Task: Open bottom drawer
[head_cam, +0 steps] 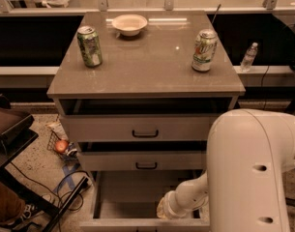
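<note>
Bottom drawer is pulled well out. Arm reaches down inside it, gripper near the front panel; can't tell its grip.

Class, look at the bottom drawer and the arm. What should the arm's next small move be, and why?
Probably pull the bottom drawer a little further out. That drawer already stands far out, its grey tray open to view, and the claw sits low by its front panel, so it can pull some more.
</note>
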